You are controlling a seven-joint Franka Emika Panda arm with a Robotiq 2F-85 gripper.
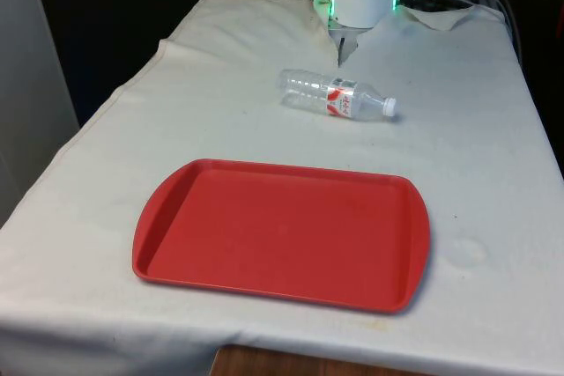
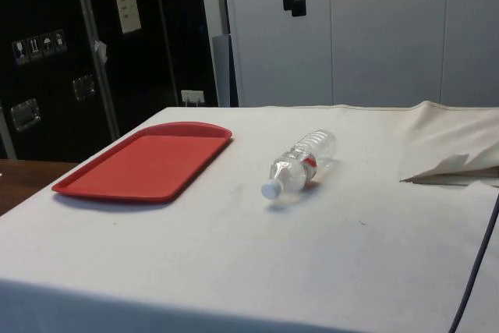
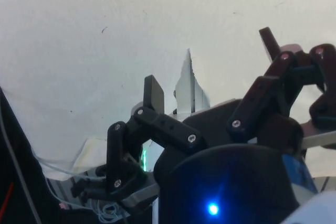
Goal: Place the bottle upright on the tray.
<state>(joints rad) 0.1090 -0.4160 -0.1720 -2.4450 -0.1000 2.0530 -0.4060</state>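
Nearest to us in the front view lies the tray (image 1: 282,233), a red plastic rectangle with rounded corners and a low raised rim, its smooth floor bare. We judge it sits flat and close to the surface's near edge so that it offers a broad, level landing place; the rim would keep a tipped bottle from rolling off, though a tall narrow thing may still topple on that slick plastic.

Beyond it, well apart from the tray and on the white cloth (image 1: 476,156) covering the surface, the bottle (image 1: 337,94) lies on its side. It is clear, ribbed, thin-walled plastic with a red-and-white label round its middle and a white cap (image 1: 389,107) pointing toward the front view's right. Being round and seemingly empty, it will likely roll or dent under a hard squeeze, so we would take it across the body and turn it cap-up before setting it down. The cloth is soft and creased, which probably keeps it from rolling by itself.

Farthest, the gripper (image 3: 210,74) hangs high above the surface, near the robot's base, with its black fingers (image 3: 154,92) spread wide apart and holding nothing. We judge the task has not begun: the reach down to the bottle comes first.
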